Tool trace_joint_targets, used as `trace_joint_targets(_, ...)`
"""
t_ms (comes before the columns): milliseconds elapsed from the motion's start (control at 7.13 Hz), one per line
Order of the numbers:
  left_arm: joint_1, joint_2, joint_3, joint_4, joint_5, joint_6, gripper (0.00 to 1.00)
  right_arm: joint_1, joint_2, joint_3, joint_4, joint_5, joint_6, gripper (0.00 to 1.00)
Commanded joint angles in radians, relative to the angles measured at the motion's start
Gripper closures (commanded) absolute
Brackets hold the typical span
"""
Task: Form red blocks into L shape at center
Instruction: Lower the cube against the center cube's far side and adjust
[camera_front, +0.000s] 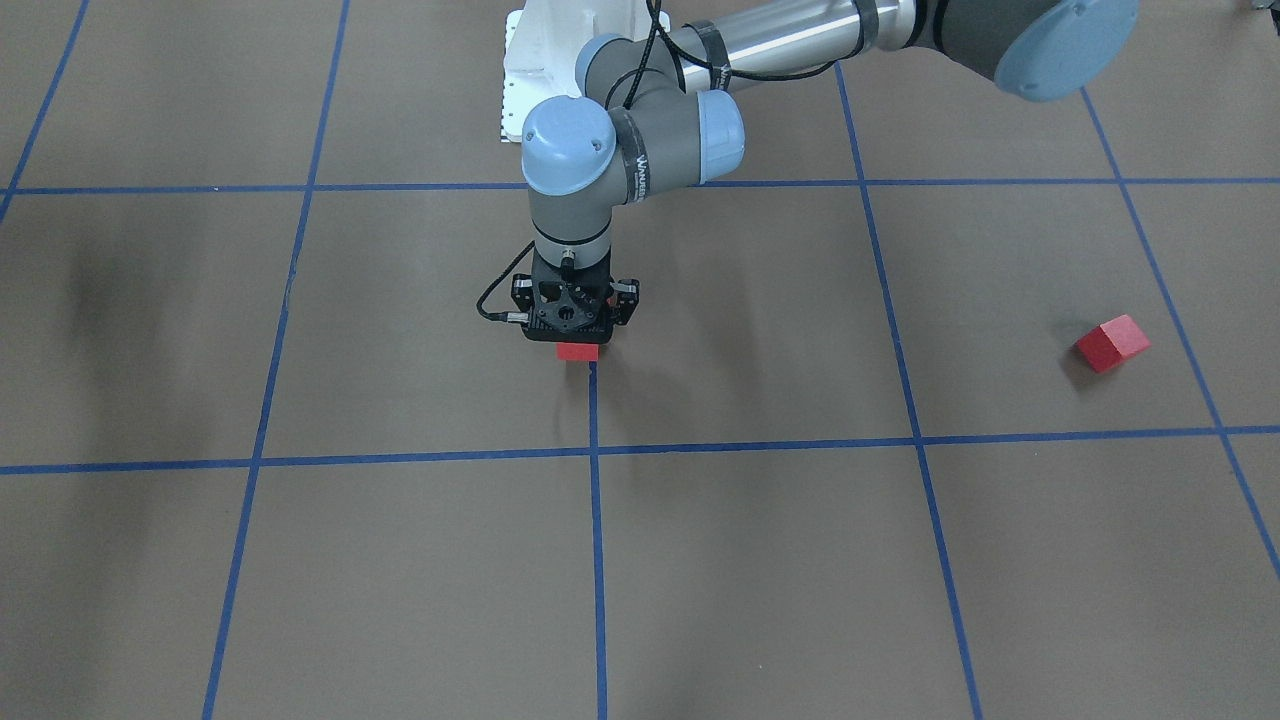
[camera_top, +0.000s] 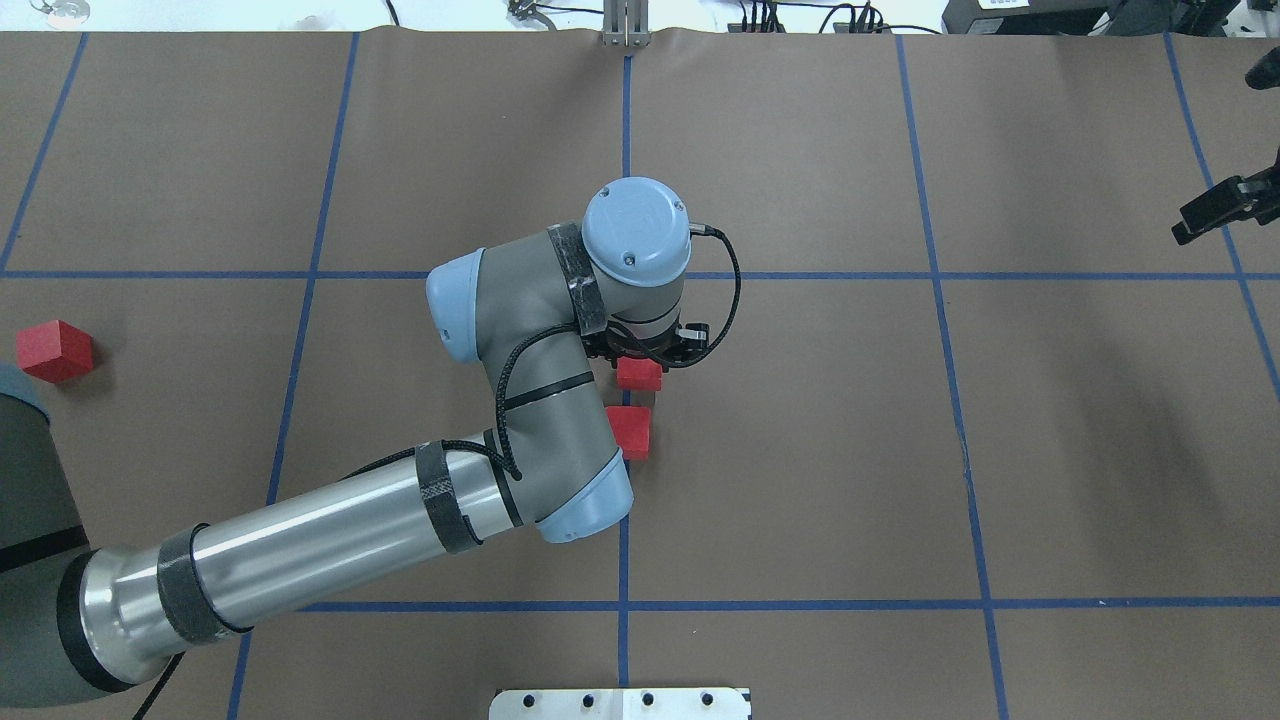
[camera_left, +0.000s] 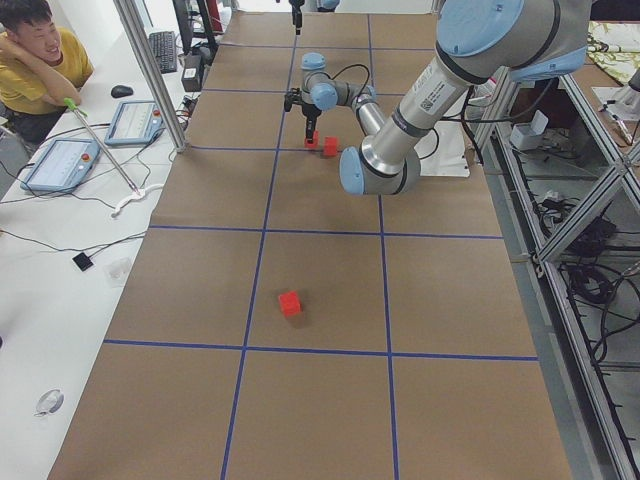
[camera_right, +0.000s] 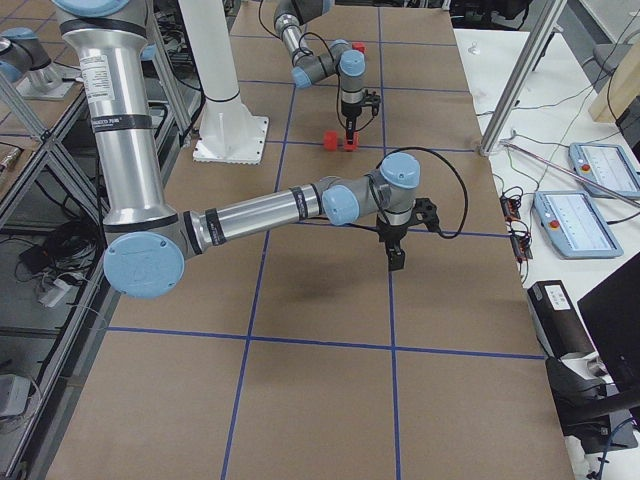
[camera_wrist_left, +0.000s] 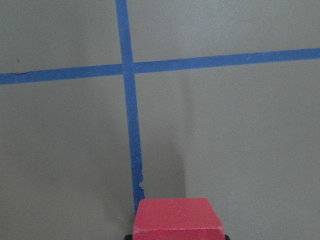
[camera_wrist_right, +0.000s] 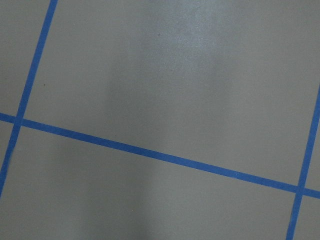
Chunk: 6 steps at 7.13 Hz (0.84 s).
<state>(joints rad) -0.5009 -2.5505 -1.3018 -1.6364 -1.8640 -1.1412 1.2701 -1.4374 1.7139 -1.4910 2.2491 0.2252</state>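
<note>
Among the writing in sight was white lettering on a black band round the left arm's wrist (camera_front: 640, 165), too small to read with any certainty; the blocks' faces were plain. There were three red blocks. The gripped block (camera_top: 638, 373) sat low at the center (camera_front: 593, 400), over a blue tape line (camera_wrist_left: 131, 130), with the left gripper (camera_top: 645, 352) standing straight down over it; in the left wrist view dark fingertips lay flush against its two sides, so the fingers were closed narrowly on it, though whether it rested on the brown paper or hung just above could not be told. The second block (camera_top: 630, 432) lay just beside it on the robot's side, a thin gap between them, partly under the left arm's elbow joint. The third block (camera_top: 55, 350) lay alone, well apart at the table's left end, in another grid square (camera_front: 1112, 343). The right gripper (camera_right: 397, 260) hung over the tape grid well away from all three, holding nothing visible; how wide its fingers stood could not be told, and its wrist camera saw only paper and tape. One white base plate (camera_top: 620, 703) sat at the near edge. One person (camera_left: 40, 60) in a yellow shirt sat by two screened pendants (camera_left: 60, 160) on the side table
</note>
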Motion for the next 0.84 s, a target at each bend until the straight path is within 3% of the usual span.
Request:
trace_joint_targets(0, 0.002, 0.006, -0.001, 0.013, -0.001, -0.017, 1.00, 0.000, 0.000, 0.003, 0.000, 0.001, 0.005, 0.00)
trace_joint_targets(701, 0.005, 0.003, -0.005, 0.059, -0.012, -0.028, 1.00, 0.000, 0.000, 0.003, 0.000, 0.001, 0.006, 0.00)
